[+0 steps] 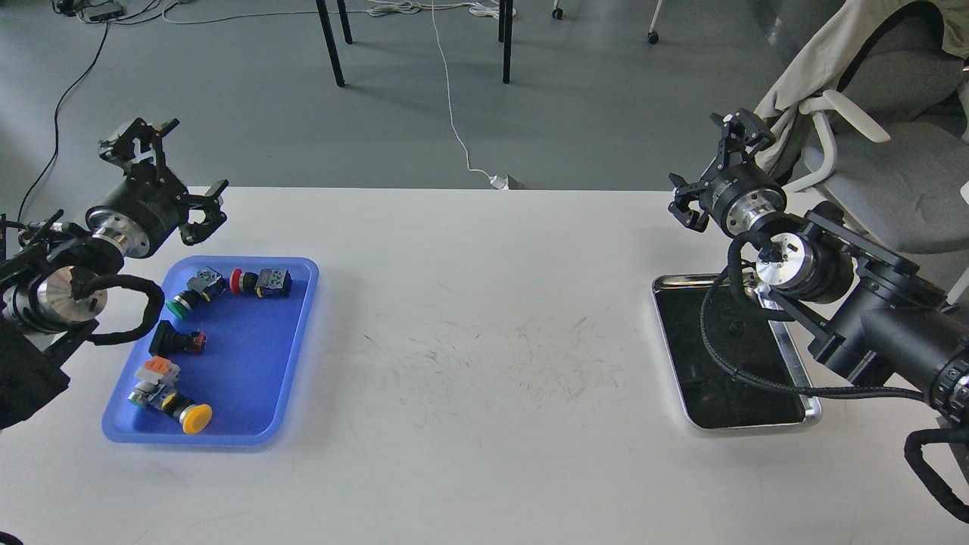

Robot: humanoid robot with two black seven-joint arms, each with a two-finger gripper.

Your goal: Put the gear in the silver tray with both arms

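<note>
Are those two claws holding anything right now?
No. The left gripper and right gripper are both open and empty; the parts lie in the blue tray.

Even, bright, diffuse light is seen throughout; only soft shadows are cast on the white tabletop (484, 363). Focus is sharp, and the silver tray (787, 350) bottom reflects darkly.

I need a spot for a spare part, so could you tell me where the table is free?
The white table lies bare between the blue plastic tray and the shiny silver metal tray, and along the near edge. The blue tray is partly filled with push-button switches.
</note>
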